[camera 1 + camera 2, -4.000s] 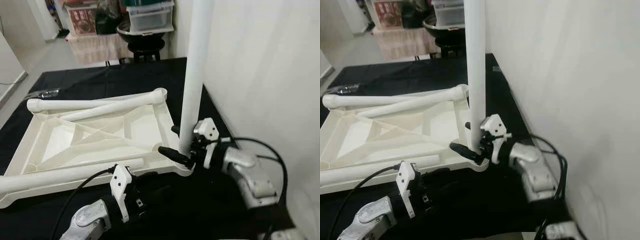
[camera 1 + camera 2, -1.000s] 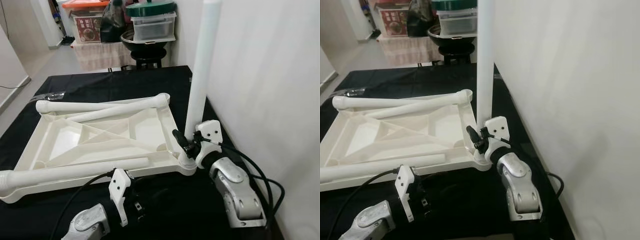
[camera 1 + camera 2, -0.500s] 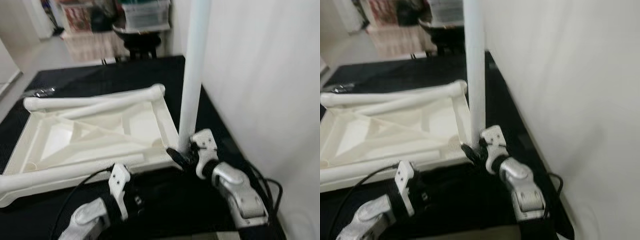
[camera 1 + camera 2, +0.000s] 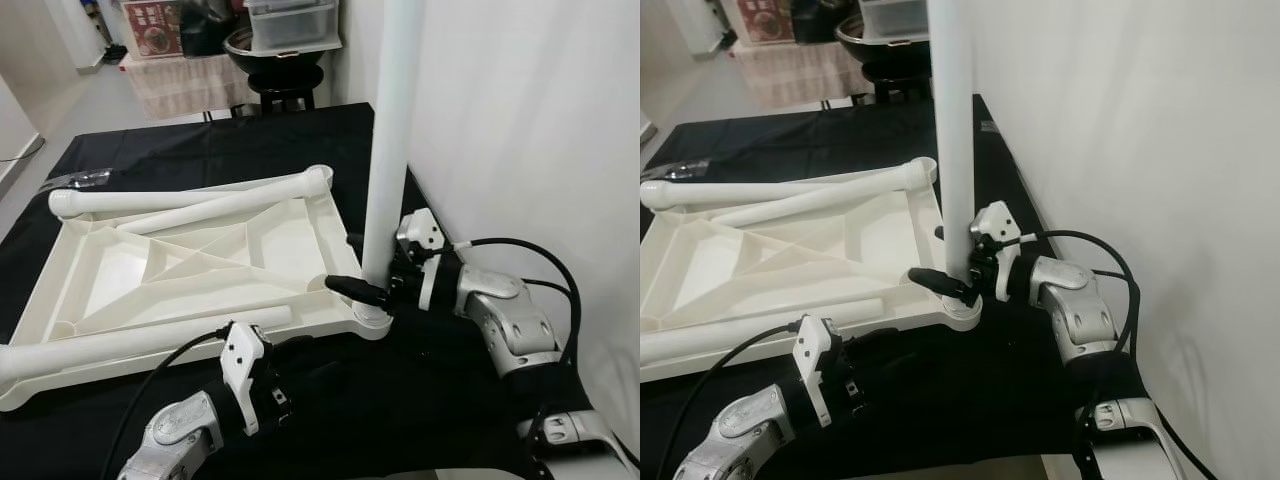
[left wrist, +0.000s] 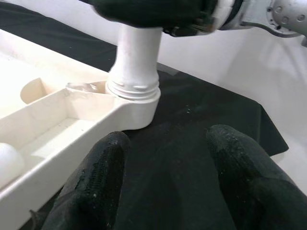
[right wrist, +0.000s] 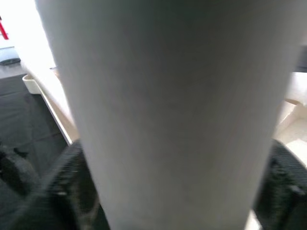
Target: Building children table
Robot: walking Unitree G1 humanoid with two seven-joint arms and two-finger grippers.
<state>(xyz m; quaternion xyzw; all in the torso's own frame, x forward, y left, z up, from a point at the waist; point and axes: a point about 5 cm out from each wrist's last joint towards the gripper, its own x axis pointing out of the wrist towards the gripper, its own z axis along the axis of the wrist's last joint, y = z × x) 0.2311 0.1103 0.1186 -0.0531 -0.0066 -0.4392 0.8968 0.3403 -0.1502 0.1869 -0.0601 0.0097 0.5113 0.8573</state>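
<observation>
White upright leg [image 4: 388, 150] pinched by right gripper [image 4: 358, 268] jaws at tabletop [image 4: 150, 280] corner; left gripper [image 5: 168, 187] jaws spread.

A black cloth [image 4: 200, 160] is spread over the work surface. A white wall [image 4: 520, 130] is seen along its right edge. Beyond the far edge, a black stool [image 4: 275, 98], a clear storage box [image 4: 290, 20] and a draped stand [image 4: 185, 85] are noted.
</observation>
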